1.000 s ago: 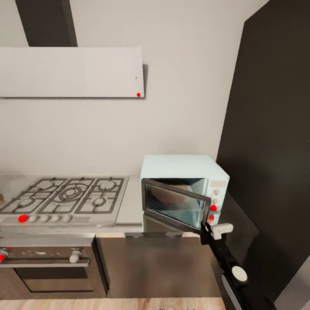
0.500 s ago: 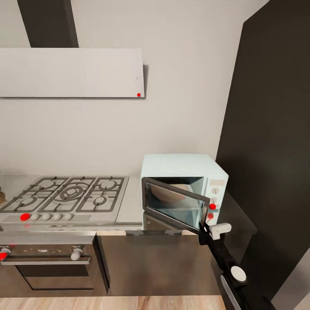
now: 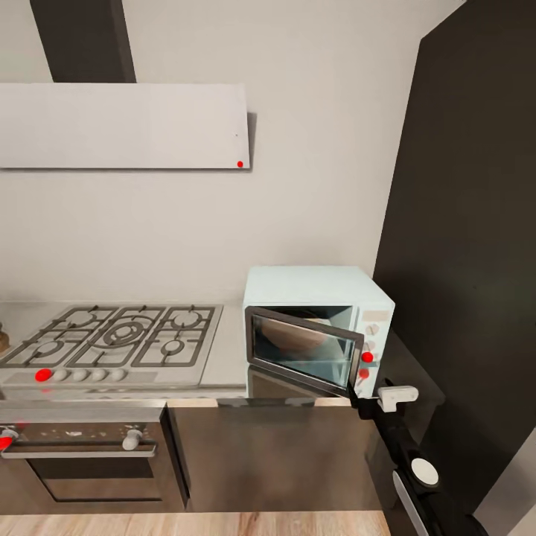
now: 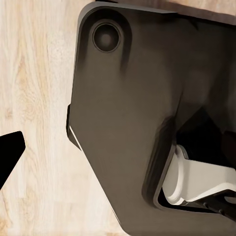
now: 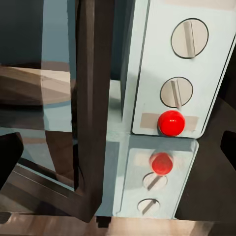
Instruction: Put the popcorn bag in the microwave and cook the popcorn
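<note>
Boxy pale-blue microwave (glossy glass door)

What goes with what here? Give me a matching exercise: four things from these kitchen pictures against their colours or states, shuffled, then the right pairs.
Things:
1. microwave body
2. microwave door
3. indicator light on the control panel
4. gas hob

Colours or states:
A. round and bright red
B. pale light blue
C. metal grates, nothing on the burners
D. dark-framed glass, standing partly open

Pairs: 1-B, 2-D, 3-A, 4-C
</note>
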Motion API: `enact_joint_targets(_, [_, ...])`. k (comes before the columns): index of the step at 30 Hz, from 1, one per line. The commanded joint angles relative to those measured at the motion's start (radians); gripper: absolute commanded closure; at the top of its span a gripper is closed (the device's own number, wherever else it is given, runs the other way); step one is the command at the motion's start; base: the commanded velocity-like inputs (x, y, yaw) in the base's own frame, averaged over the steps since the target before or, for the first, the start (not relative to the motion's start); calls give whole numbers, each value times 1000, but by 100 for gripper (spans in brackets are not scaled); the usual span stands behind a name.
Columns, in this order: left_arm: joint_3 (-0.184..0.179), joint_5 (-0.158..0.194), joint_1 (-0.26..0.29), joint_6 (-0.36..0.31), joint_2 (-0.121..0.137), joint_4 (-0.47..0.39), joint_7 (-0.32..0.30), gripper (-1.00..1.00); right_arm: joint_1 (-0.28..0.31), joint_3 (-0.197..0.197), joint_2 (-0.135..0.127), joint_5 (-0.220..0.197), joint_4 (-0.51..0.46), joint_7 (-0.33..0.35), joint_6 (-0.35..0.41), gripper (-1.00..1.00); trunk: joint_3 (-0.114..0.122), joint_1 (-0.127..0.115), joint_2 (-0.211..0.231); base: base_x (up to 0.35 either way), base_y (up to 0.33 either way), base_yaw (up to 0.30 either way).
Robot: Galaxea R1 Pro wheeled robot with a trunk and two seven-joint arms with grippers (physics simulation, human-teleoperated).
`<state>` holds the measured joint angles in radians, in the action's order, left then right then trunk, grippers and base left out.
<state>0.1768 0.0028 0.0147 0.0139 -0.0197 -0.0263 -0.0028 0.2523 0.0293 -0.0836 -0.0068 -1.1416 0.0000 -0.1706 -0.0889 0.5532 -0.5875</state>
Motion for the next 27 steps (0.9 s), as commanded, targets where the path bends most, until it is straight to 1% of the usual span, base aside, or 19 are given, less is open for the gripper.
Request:
enact_joint_targets(1, [6, 0, 1, 1, 0, 0, 0, -100, 1, 1, -1, -1, 0, 0, -3, -100, -2, 0, -2, 0, 0, 0])
enact_joint_targets(5, [6, 0, 1, 1, 0, 0, 0, -100, 1, 1, -1, -1, 0, 0, -3, -100, -2, 0, -2, 0, -35, 0])
enact_joint_targets(17, [6, 0, 1, 2, 1, 0, 0, -100, 1, 1, -1, -1, 0, 0, -3, -100, -2, 0, -2, -42, -264, 0])
enact_joint_targets(23, [6, 0, 1, 1, 1, 0, 0, -100, 1, 2, -1, -1, 0, 0, -3, -100, -2, 0, -2, 17, -45, 0])
enact_joint_targets(27, [6, 0, 1, 1, 2, 0, 0, -100, 1, 3, -1, -1, 0, 0, -4, -100, -2, 0, -2, 270, -2, 0])
